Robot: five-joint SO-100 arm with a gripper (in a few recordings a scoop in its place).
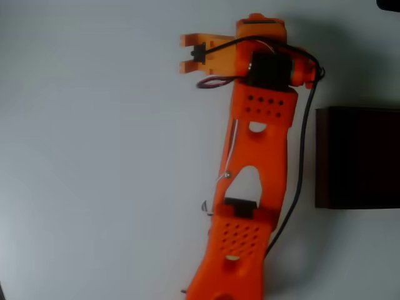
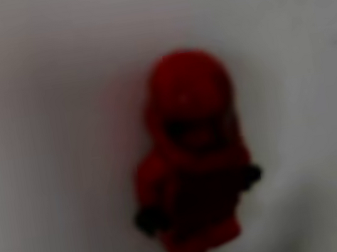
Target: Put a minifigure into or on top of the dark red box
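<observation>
- Overhead, the orange arm (image 1: 250, 187) is reaching up across the white table (image 1: 94, 156), its gripper (image 1: 186, 54) pointing nearly straight down, fingers hidden beneath the wrist
- The dark red box (image 1: 356, 156) is sitting at the right edge, apart from the arm
- In the wrist view, the minifigure (image 2: 193, 160) is lying blurred on the table, red-hooded, with dark hands

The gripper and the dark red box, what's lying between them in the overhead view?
In the overhead view, the robot's own orange arm and its black cable lie between the gripper and the dark red box; otherwise only bare white table.
</observation>
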